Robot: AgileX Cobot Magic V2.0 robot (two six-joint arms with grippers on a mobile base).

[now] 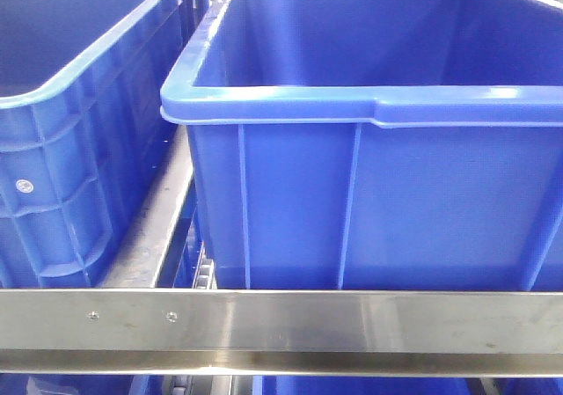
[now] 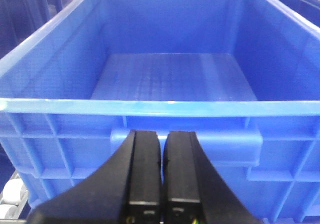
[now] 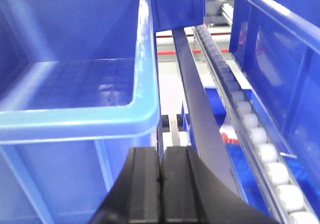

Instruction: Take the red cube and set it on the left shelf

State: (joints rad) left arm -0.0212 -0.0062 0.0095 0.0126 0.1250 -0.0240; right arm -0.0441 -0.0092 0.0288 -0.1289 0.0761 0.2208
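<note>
The red cube is out of view in all three views. The left shelf's brushed-steel front rail (image 1: 281, 329) runs across the bottom of the front view, with big blue crates on it. My left gripper (image 2: 163, 133) is shut with nothing between its fingers, hanging just in front of an empty blue crate (image 2: 170, 107). My right gripper (image 3: 161, 149) is also shut and empty, beside the near right corner of another blue crate (image 3: 75, 121). A small red speckled patch (image 3: 228, 134) shows low between the rails; I cannot tell what it is.
Two blue crates (image 1: 369, 201) (image 1: 62, 175) stand side by side on the rack, a narrow gap between them. In the right wrist view a dark metal bar (image 3: 200, 109) and a track of white rollers (image 3: 260, 149) run away beside a further blue crate (image 3: 280, 59).
</note>
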